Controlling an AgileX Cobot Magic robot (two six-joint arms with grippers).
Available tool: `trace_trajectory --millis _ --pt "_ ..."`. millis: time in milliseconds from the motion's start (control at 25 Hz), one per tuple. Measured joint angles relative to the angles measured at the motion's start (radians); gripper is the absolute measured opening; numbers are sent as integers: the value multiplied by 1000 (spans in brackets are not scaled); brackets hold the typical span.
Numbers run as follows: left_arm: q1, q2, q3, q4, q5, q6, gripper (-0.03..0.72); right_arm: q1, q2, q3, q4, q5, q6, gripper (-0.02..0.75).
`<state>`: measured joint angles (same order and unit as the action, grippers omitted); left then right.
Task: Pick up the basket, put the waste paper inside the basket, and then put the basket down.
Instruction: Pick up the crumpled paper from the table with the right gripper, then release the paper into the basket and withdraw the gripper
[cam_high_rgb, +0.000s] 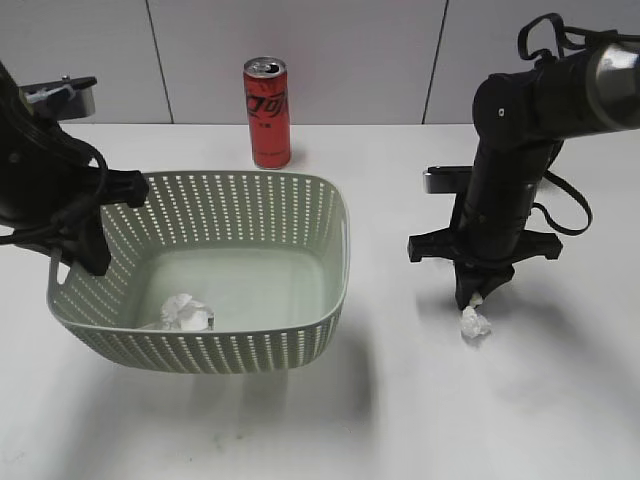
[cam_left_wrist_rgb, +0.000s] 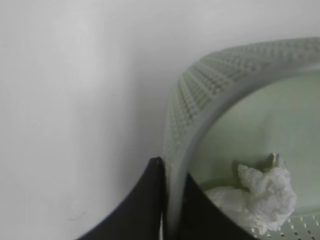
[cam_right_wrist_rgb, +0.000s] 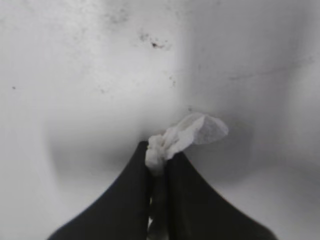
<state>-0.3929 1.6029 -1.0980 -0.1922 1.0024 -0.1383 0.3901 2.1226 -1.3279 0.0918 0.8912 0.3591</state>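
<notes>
The pale sage-green basket (cam_high_rgb: 300, 215) is on the left of the white table, tilted, its left end raised. My left gripper (cam_high_rgb: 85, 250) is shut on the basket's left rim (cam_left_wrist_rgb: 172, 165). White waste paper (cam_high_rgb: 187, 312) lies inside the basket at the front left and shows in the left wrist view (cam_left_wrist_rgb: 262, 192). My right gripper (cam_high_rgb: 472, 298) points down to the right of the basket and is shut on another wad of waste paper (cam_high_rgb: 475, 323), which hangs from the fingertips just above the table (cam_right_wrist_rgb: 185, 135).
A red drink can (cam_high_rgb: 267, 98) stands upright behind the basket near the back wall. The white table (cam_high_rgb: 420, 420) stretches in front of and between the basket and the right arm.
</notes>
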Motion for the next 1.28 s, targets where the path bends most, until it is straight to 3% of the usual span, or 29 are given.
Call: trace_trajectory --millis 160,320,480,600,720,840,920,1040,1120,1280 --pt "0 0 0 0 8 0 6 0 -79 1 79 -57 -94 13" --pt "0 0 0 0 13 0 6 39 -281 -1 331 -213 -395 12" --pt "0 0 0 -8 15 0 6 169 -448 -11 545 -294 -864 11" --pt "0 0 0 -17 15 0 6 279 -480 -12 591 -296 -1092 10" --pt "0 0 0 -19 15 0 6 366 -451 -12 594 -296 -1190 16" --pt "0 0 0 -20 15 0 6 396 -399 -11 594 -287 -1217 144" --pt "0 0 0 -26 17 0 6 397 -376 -9 587 -282 -1222 347" --pt "0 0 0 -36 14 0 6 397 -376 -18 515 -293 -1228 572" --pt "0 0 0 -41 7 0 6 391 -387 -40 412 -321 -1190 616" --pt "0 0 0 -41 -8 0 6 291 -403 -97 249 -448 -902 603"
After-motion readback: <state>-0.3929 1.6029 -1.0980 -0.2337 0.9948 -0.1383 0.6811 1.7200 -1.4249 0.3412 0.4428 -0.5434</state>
